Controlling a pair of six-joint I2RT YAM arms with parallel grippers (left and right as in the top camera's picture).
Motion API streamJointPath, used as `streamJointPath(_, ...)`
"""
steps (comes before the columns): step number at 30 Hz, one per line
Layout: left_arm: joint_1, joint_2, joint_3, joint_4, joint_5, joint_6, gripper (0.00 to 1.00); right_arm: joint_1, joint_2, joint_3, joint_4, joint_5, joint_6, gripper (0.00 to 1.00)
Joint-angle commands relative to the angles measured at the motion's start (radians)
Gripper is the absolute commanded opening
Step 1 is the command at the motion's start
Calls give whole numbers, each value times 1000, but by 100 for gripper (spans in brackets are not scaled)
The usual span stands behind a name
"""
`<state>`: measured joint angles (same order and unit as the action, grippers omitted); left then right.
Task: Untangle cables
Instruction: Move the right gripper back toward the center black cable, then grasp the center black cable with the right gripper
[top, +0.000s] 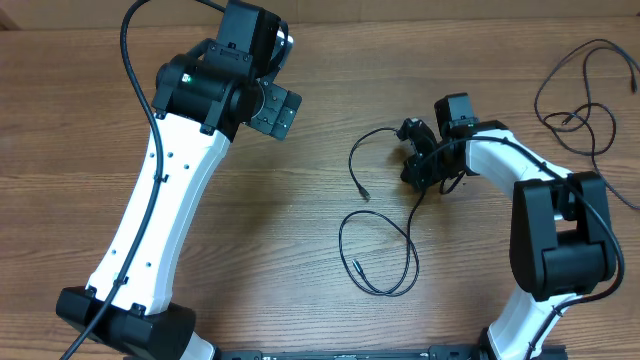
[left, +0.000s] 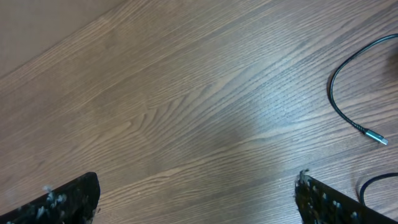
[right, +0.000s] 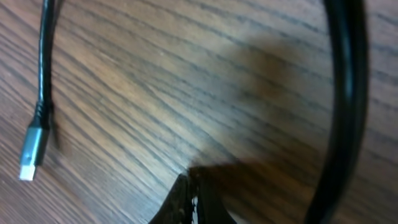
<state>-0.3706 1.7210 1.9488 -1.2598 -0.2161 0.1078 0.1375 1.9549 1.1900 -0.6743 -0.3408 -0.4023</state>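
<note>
A thin black cable (top: 352, 160) curves left from my right gripper (top: 412, 165) and ends in a silver plug (top: 365, 197). From below the gripper it runs on into a loop (top: 385, 255) with a second plug (top: 355, 267). In the right wrist view my right gripper (right: 193, 182) is shut, with nothing showing between its tips. The cable (right: 345, 93) passes close on the right and the plug (right: 31, 152) lies to the left. My left gripper (top: 278, 108) is open and empty above bare wood (left: 199, 205). Its view shows the cable (left: 333, 93) and plug (left: 376, 137) at the right.
Another thin black cable (top: 590, 90) lies loosely looped at the table's far right, apart from the others. The thicker black wires run along both arms. The table is brown wood (top: 300, 220).
</note>
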Motion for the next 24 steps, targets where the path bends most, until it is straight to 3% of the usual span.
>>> streamJointPath(1,6,9,-3,3,11,4,100,-3,-24,30,-19,-1,40,4)
streamJointPath(2,6,9,-3,3,18,4,100,-3,-28,48,-38,-4,49,8)
streamJointPath(4,6,9,-2,4,40,5,100,-3,-41,95,-88,-18,66,48)
streamJointPath(5,6,9,-3,5,48,5,99,-3,-49,127,-123,-38,66,63)
streamJointPath(7,6,9,-3,12,53,5,100,-3,-63,191,-186,-58,66,74)
streamJointPath(8,6,9,-3,16,53,5,100,-3,-70,227,-215,-56,66,75)
streamJointPath(10,6,9,-3,20,53,5,100,-3,-74,274,-232,-45,55,74)
streamJointPath(13,6,9,-3,19,53,5,100,-5,-69,272,-169,32,55,62)
streamJointPath(17,6,9,-4,10,52,5,100,-5,-32,216,-81,71,55,59)
streamJointPath(24,6,9,-8,13,53,27,100,1,55,197,-77,30,59,19)
